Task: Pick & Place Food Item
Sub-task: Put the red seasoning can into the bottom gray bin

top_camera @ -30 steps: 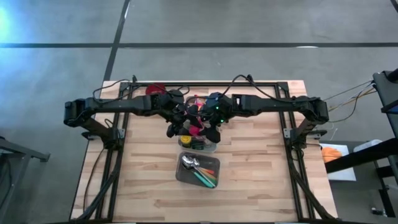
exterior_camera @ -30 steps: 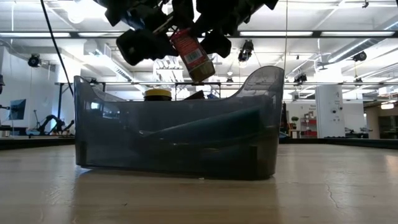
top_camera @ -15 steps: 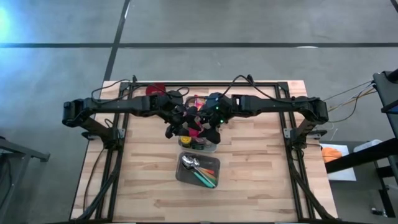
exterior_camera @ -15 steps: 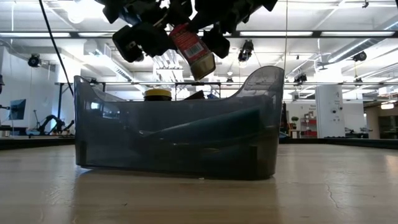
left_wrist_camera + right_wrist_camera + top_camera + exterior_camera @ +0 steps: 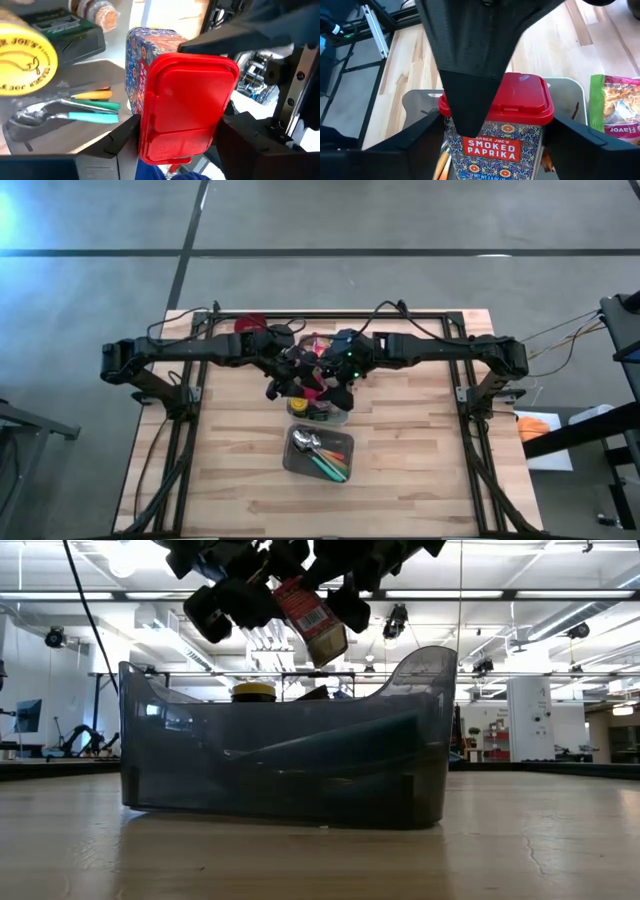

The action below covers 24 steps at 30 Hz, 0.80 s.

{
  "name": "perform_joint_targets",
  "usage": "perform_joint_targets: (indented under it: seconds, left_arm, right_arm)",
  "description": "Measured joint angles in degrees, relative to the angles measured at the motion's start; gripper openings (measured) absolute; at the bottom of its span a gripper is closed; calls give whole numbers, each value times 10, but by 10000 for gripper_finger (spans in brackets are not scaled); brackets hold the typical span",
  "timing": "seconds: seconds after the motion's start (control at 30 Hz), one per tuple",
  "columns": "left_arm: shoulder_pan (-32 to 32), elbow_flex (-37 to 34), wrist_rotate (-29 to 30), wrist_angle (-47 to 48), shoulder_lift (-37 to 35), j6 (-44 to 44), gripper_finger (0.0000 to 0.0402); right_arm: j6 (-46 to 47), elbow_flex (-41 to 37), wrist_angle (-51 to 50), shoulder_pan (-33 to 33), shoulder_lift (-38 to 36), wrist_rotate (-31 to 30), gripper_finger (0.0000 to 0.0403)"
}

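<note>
Paprika tin (image 5: 312, 620): held in the air above the grey bin (image 5: 200, 760), tilted, red lid uppermost, clear of the bin's rim and of everything inside it.
Left gripper (image 5: 177, 132): pinching the tin at its red lid end, one finger pressed on each side of the lid.
Right gripper (image 5: 492, 130): set around the patterned body of the same tin, lower down; I cannot tell whether it is squeezing or merely flanking it.
Just changed: the left gripper has closed in from a wider spread onto the lid, so both arms now meet on one tin.
What it means: this reads as a handover in mid-air; the receiving grip looks made, and the next step is likely for the other arm to let go before the tin can travel to its place.
Against the earlier frame: in the low view the right gripper sits a little higher than a second ago, and the tin has risen slightly with much the same tilt.
Unmoved: the bin, the yellow-lidded jar (image 5: 253, 692) inside it, and the cutlery tray (image 5: 318, 452) on the worktop (image 5: 420, 450) lie as before.
Risk: if one arm pulls away while both are clamped, the tin could twist or drop into the bin.
</note>
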<state>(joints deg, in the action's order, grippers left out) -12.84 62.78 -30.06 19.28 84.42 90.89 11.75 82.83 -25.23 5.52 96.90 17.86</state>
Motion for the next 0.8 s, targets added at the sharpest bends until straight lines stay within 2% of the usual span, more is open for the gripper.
perform_joint_targets:
  seconds: [0.13, 0.2, 0.53, 0.8]
  left_arm:
    - [0, -1, 4, -5, 1, -51, 198]
    - [0, -1, 3, -1, 1, -81, 198]
    - [-1, 2, 0, 11, -15, -163, 198]
    - [-3, 2, 7, 18, -26, -208, 198]
  right_arm:
    - [7, 2, 7, 0, -1, -7, 368]
    - [12, 3, 1, 0, -4, -6, 387]
    - [13, 3, -18, 1, -47, -22, 365]
    - [14, 3, -99, 1, -104, -67, 363]
